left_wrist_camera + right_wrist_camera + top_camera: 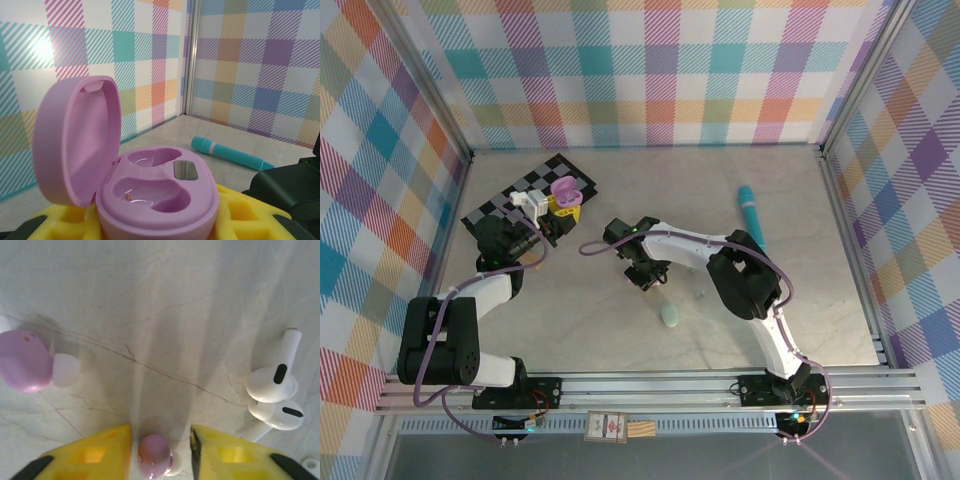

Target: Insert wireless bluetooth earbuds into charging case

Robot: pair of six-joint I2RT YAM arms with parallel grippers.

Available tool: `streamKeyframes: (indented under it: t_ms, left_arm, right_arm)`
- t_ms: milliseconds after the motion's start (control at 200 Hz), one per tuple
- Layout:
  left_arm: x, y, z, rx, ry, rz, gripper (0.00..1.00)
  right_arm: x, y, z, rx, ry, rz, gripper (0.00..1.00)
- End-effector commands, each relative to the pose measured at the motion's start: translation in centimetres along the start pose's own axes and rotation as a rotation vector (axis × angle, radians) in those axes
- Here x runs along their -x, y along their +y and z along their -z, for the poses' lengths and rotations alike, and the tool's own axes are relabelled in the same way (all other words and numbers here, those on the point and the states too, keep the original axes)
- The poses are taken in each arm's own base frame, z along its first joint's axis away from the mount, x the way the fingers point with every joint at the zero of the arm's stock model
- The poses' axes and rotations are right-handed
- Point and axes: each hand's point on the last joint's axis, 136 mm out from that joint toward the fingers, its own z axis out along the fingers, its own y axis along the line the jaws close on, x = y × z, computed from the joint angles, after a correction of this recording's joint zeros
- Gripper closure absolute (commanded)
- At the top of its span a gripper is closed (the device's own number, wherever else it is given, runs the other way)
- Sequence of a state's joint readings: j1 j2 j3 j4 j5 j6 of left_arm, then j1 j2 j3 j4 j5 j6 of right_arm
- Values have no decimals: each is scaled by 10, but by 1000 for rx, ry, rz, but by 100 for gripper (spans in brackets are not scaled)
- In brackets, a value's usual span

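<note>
Top external view: a pale marble tabletop (800,300) sits inside bright checked walls (650,70). Near the middle, the right fingers (100,457) stand apart around a tiny glossy pink earbud (152,456). It lies sideways, white tip toward one finger. The left fingers (240,205) squeeze the open pink charging case (155,197) by the far left corner.

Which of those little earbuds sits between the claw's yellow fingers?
The pink earbud at the bottom of the right wrist view, inside the right claw. The other pink earbud lies far left, the two white earbuds far right.

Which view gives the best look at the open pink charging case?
Left wrist view: the pink charging case sits close up, lid raised, both wells visibly empty. The top external view gives it as a small pink shape over the checkered mat.
</note>
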State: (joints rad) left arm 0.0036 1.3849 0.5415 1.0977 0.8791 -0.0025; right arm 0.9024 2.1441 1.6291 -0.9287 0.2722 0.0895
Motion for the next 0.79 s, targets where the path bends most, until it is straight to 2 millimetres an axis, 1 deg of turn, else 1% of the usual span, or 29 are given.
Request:
streamKeyframes:
  t_ms: [0,90,265,420,620,790]
  left_arm:
    - [17,-1,3,-9,-32,-79,77]
    - [16,0,3,-2,-29,-78,77]
    - [15,0,3,0,-26,-79,77]
    - [16,0,3,1,-27,-80,77]
    - [16,0,3,-2,-25,-78,77]
    - [16,-1,3,-3,-23,-81,77]
  right_arm:
    - [3,5,24,46,-56,2,59]
    - [3,8,26,36,-68,57,57]
    - [-3,6,23,-7,-29,104,58]
    - [-7,4,17,-43,2,122,61]
    - [-9,5,12,-59,25,130,69]
    - [-11,5,9,-69,39,136,70]
